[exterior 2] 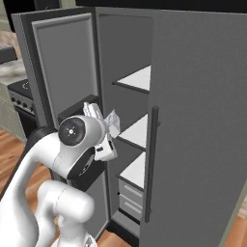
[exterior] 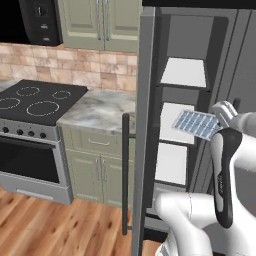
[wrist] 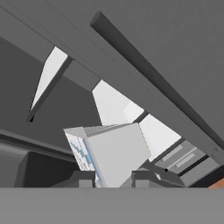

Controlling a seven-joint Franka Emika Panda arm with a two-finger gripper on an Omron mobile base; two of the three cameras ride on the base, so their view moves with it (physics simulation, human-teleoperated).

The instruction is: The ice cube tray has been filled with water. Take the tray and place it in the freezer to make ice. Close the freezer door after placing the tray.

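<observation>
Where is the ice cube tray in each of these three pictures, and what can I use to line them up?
Left base view: the ice cube tray is right of centre, tilted, before the middle white shelf.
Right base view: centre-left, a pale sliver by the gripper.
Hand view: bottom centre, between the fingertips.
Shared landmark: the freezer's white shelves.

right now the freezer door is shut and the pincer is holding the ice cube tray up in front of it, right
Not quite: the freezer door is open, as the left base view shows, with white shelves visible inside. The pincer does hold the ice cube tray in front of the freezer.
</observation>
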